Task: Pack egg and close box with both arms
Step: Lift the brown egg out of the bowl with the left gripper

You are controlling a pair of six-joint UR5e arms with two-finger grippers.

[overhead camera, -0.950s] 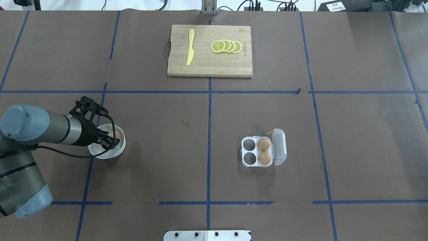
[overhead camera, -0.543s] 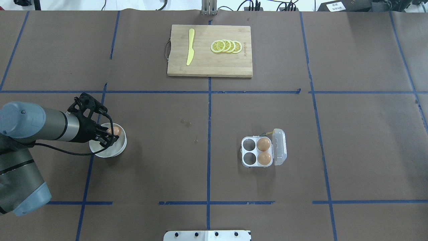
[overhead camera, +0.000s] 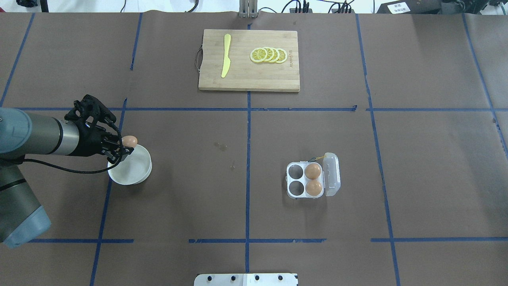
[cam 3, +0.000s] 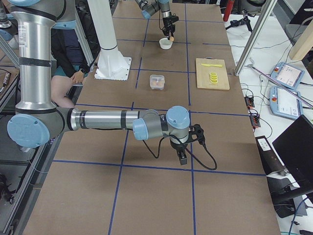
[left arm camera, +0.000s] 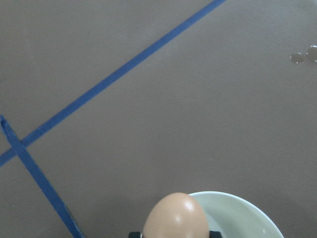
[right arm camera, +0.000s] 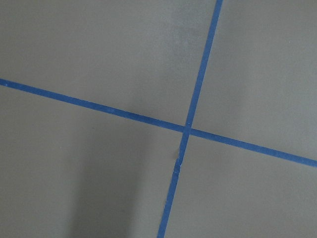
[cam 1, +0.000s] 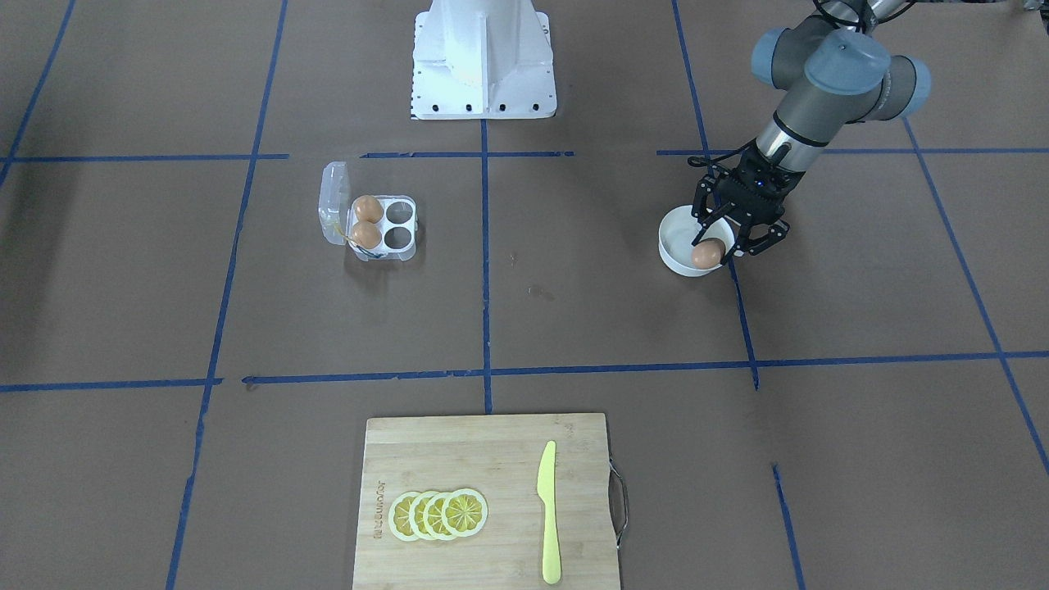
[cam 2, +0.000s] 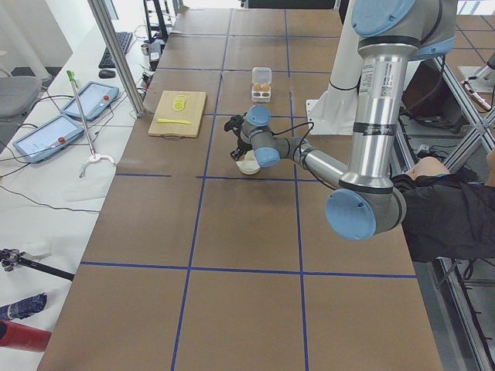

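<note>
My left gripper is shut on an orange-brown egg and holds it just above the far rim of the white bowl. The egg also shows in the front view and, between the fingertips, in the left wrist view. The clear box sits open right of centre, its lid folded out to the right. Two eggs fill its right cells and its two left cells are empty. My right gripper shows only in the exterior right view, high over bare table; I cannot tell whether it is open or shut.
A wooden cutting board with a yellow knife and lemon slices lies at the far middle. Blue tape lines cross the brown table. The white base pedestal stands at the robot's edge.
My left gripper has risen out of the bowl with the egg and pulled back toward the left. The bowl now looks empty. The box has not moved.
</note>
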